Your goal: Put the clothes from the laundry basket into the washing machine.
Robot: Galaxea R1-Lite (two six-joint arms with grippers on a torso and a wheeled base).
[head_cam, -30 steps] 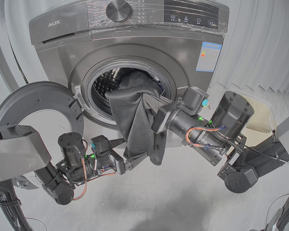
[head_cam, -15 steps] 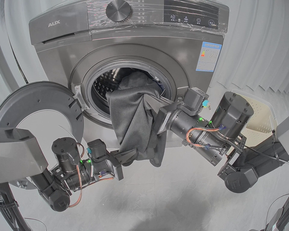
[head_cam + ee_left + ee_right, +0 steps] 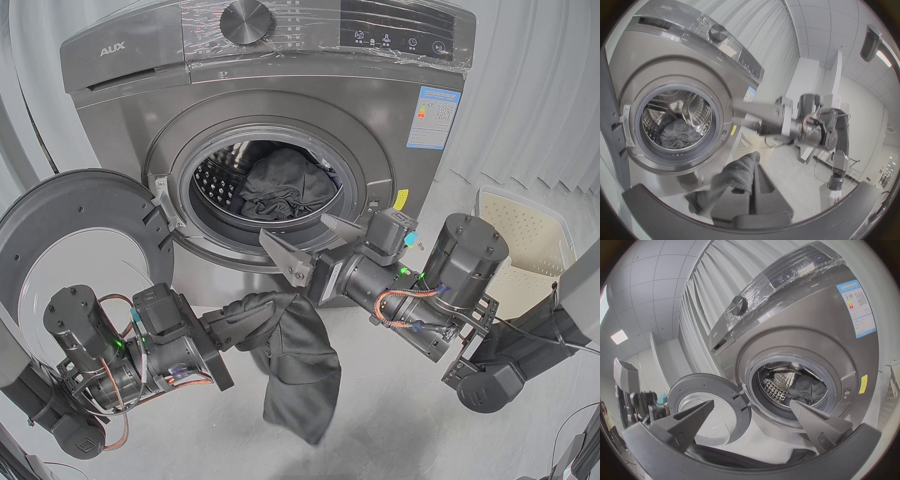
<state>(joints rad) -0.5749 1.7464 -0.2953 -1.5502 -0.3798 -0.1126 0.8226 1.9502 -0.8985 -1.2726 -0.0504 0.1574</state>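
Item under inspection: a dark garment point(image 3: 294, 356). It hangs from the left gripper point(image 3: 265, 310), low in front of the washing machine point(image 3: 269, 100), below the drum mouth and outside it, with its tail drooping toward the floor. The left gripper's fingers are closed on the upper fold. Judged purpose: one pinch at the top lets the rest hang free, ready to be lifted over the lip.

A dark load point(image 3: 284, 187) already lies inside the drum. The door point(image 3: 81, 212) stands swung wide on the robot's left, leaving the opening clear.

The right gripper point(image 3: 291, 224) sits just before the lower rim of the opening with its fingers spread wide and nothing between them (probably placed to help push cloth in). The laundry basket point(image 3: 565, 231) stands to the right of the machine, and no clothing is visible in the part on view.

The head view gives the garment's full drop and the basket. The left wrist view shows the cloth point(image 3: 737, 172) bunched over that gripper's finger. The right wrist view confirms the empty gap, framing the drum load point(image 3: 807, 388).
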